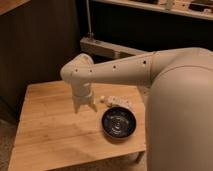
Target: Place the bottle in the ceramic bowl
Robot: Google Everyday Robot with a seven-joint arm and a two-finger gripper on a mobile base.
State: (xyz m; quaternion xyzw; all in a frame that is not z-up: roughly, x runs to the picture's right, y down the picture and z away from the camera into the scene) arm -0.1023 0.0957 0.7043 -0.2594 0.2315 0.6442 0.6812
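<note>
Readable text, brands, numbers, signs: none.
Bottle (114, 101): lies near the far edge of the counter (50, 131), toward its right side, just behind the bowl (119, 123); the print on its pale label is too small to read.
End effector (84, 108): points down over the counter's middle, toward the far edge, just left of the bottle.

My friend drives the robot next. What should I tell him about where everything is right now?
Gripper: pointing down, well above the wooden table, left of the bottle in the picture and not touching it.
Bottle: lying on the table just behind the bowl's rim, not inside.
Ceramic bowl: toward the table's right side, nothing in it.
Done: nothing yet.
Left: grab the bottle, lift it, put it in the bowl.
</note>
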